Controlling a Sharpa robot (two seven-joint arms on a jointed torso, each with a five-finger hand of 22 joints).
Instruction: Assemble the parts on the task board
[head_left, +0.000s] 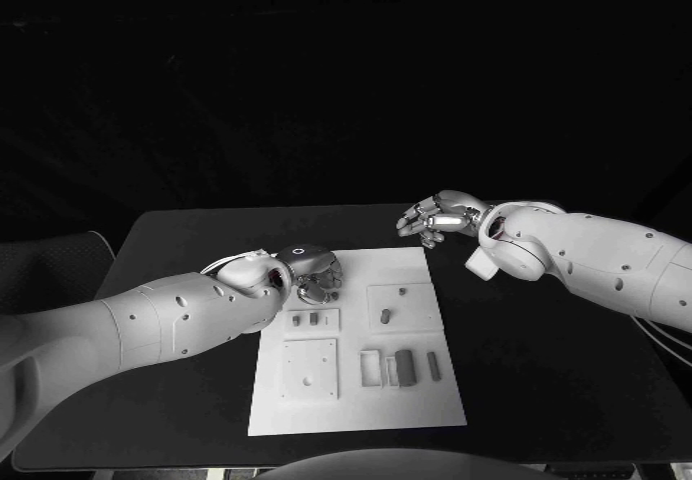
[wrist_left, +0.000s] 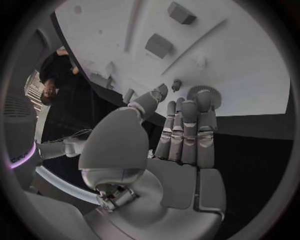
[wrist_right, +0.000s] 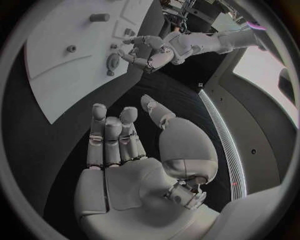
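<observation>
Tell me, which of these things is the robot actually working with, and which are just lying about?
Part of the job:
- task board
- small parts on it
- left hand, over the board's far corner
- right hand, open beyond the board

Lying about:
- black table, which merely carries the board

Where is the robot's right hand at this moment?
In the head view the right hand hovers over the black table just off the task board's far right corner, holding nothing, across from the left hand.
</observation>
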